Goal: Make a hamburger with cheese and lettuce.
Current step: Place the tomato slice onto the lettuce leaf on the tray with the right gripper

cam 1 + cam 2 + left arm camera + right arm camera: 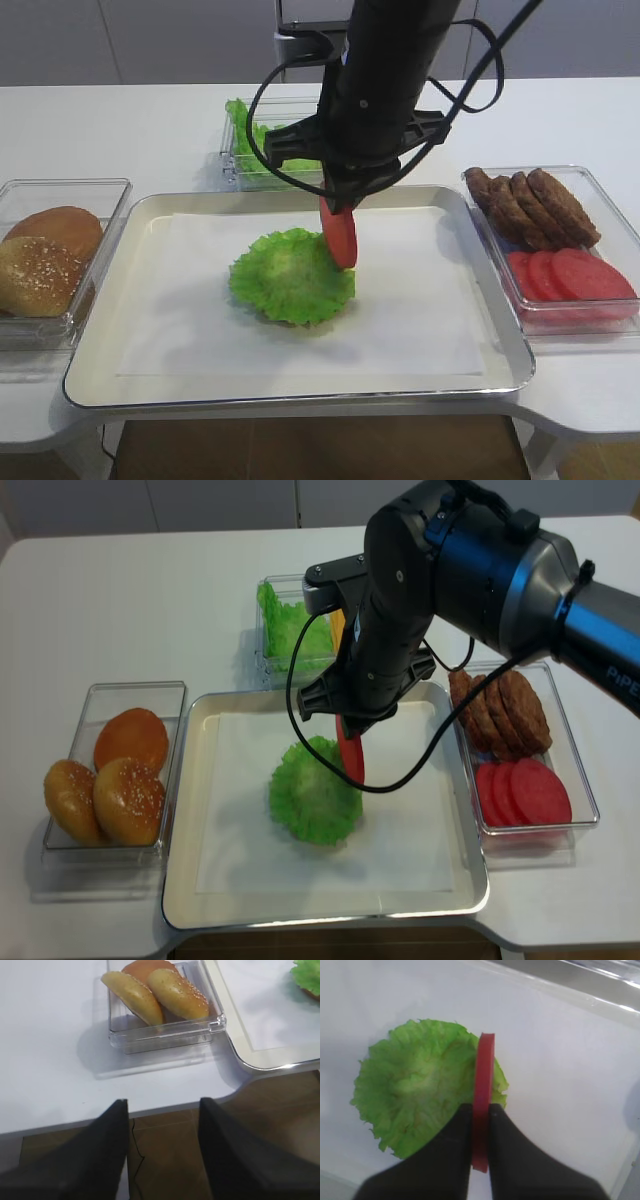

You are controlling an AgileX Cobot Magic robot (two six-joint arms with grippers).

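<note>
The hamburger (290,275) (420,1085) (315,792) lies mid-tray as a flat frilly green lettuce leaf; a brown edge shows beneath it. My right gripper (481,1107) (350,730) is shut on a red tomato slice (340,238) (484,1070) (352,762), held on edge just above the leaf's right rim. More lettuce (255,140) (285,625) fills a clear box behind the tray. A sliver of yellow-orange cheese (337,628) shows there, mostly hidden by the arm. My left gripper (162,1102) hangs open and empty off the table's front edge, near the bun box.
The metal tray (300,395) is lined with white paper. A clear box of sesame buns (50,260) (160,995) stands to its left. On the right, another box holds brown patties (530,205) and tomato slices (565,275).
</note>
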